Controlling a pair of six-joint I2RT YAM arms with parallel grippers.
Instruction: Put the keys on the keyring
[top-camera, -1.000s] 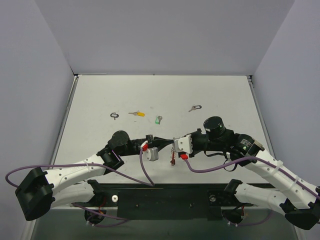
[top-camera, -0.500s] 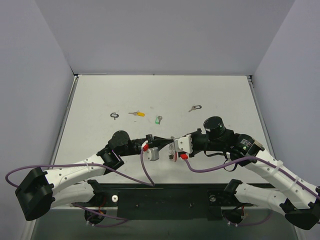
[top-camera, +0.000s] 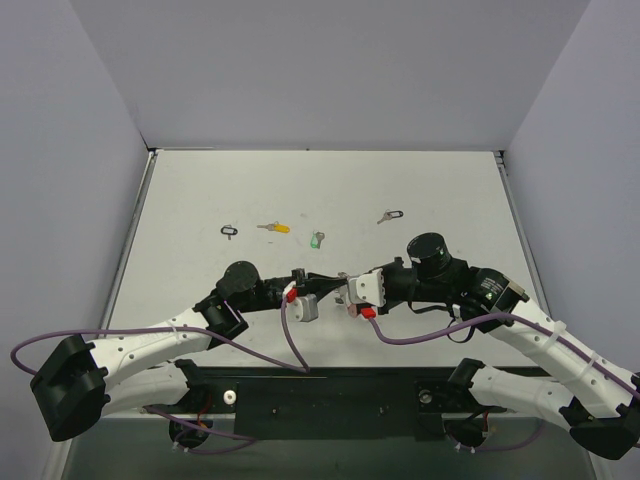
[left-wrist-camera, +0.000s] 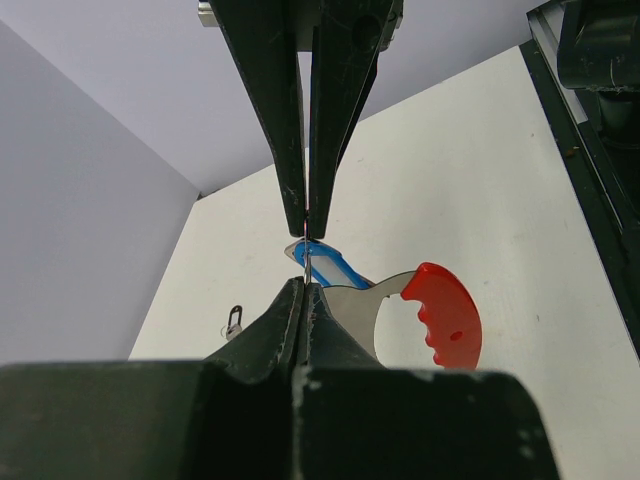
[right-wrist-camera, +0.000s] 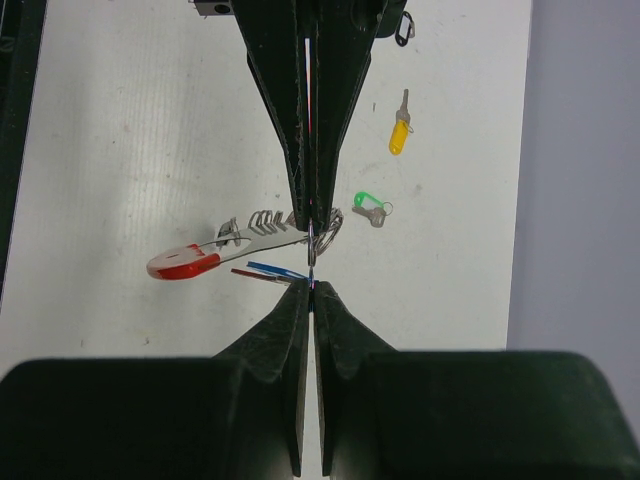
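Three pale lavender walls (top-camera: 330, 70) are closing in the far and side edges of the flat white table (top-camera: 450, 190). A thin dark rim (top-camera: 135, 240) is running along its left and right edges. The far end of the table is lying bare, and broad strips are lying open down both sides.

Two white-and-black robot arms are reaching inward from the near edge, the left arm (top-camera: 150, 345) and the right arm (top-camera: 545, 335). They are meeting tip to tip over the near middle of the table.

The left gripper (left-wrist-camera: 303, 292) is pressing its jaws fully together on the ring of the one red-tagged silver metal keyring (right-wrist-camera: 250, 238), whose red tag is sticking out sideways. The right gripper (right-wrist-camera: 312, 292) is likewise clamping tight, pinching the blue-tagged silver key (right-wrist-camera: 268, 270) just beside that ring.

Four keys are showing: the blue one gripped and three lying loose beyond the grippers, well apart from one another. These are the yellow-tagged silver key (top-camera: 273, 227), the green-tagged silver key (top-camera: 317, 240) and the black-tagged silver key (top-camera: 390, 215).

One small black loop-shaped tag (top-camera: 230, 231) is lying farthest left, near the yellow one.
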